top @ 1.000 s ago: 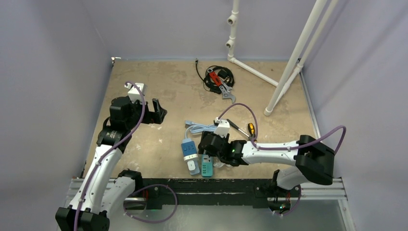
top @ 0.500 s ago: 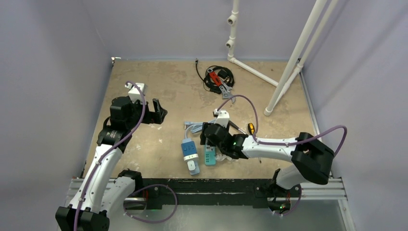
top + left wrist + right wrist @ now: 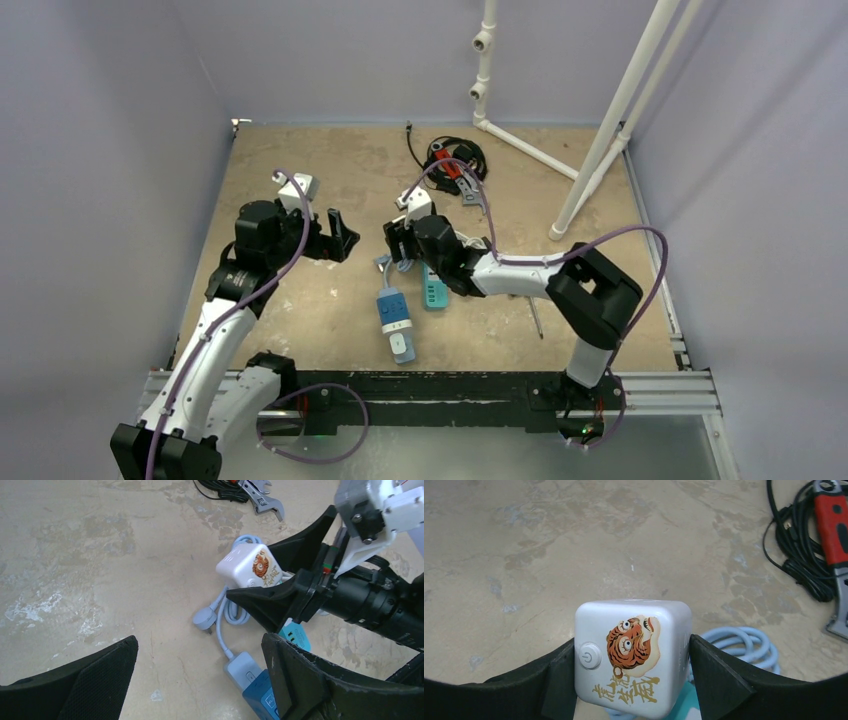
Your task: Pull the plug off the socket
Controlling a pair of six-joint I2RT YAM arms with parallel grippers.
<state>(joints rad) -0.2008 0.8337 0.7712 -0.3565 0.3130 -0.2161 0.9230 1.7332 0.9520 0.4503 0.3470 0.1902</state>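
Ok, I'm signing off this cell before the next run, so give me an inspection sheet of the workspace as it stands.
Surface: tan tabletop, worn and stained.
Job's things: white cube socket between the fingers of the right gripper; blue power strip and teal adapter on the table.
Clutter: red-handled tool and wrench at the far side.
Grippers: left gripper open, empty; right gripper shut on the cube.
Cables: pale blue cable looped by the cube; black cable bundle with the tools.
Surroundings: white pipes, lavender walls.
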